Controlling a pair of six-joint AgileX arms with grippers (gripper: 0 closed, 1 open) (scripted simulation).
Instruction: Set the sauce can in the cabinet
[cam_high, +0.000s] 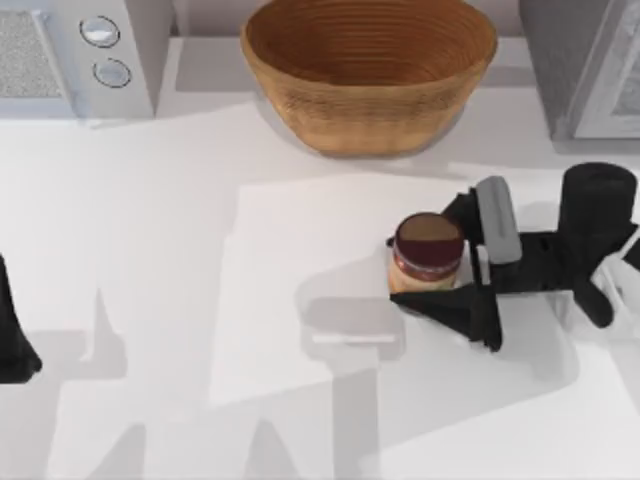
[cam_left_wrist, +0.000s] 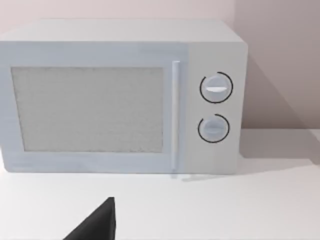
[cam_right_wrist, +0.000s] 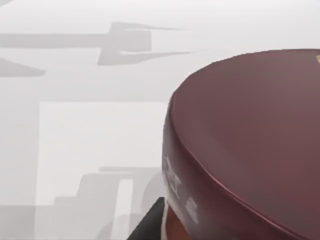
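Two arms share our white counter (cam_high: 150, 250), and we go from the biggest thing down. Along the far edge sit the pale microwave (cam_high: 70, 55) with two round knobs at the left, the woven basket (cam_high: 368, 72) in the middle, and the grey speckled cabinet (cam_high: 580, 65) at the right corner with its white-framed door. Our left wrist view faces the microwave (cam_left_wrist: 120, 97) head on, with a dark fingertip of our left hand low in that picture; from above our left hand (cam_high: 15, 345) is parked at the left edge, and we cannot tell how its fingers stand.

Our right hand (cam_high: 440, 262) lies on the right side of the counter, its black fingers either side of the sauce can (cam_high: 428, 255), closed on it. The can stands upright, in front of the basket and well apart from the cabinet. Our right wrist view sits very close to the can's maroon top (cam_right_wrist: 250, 140).
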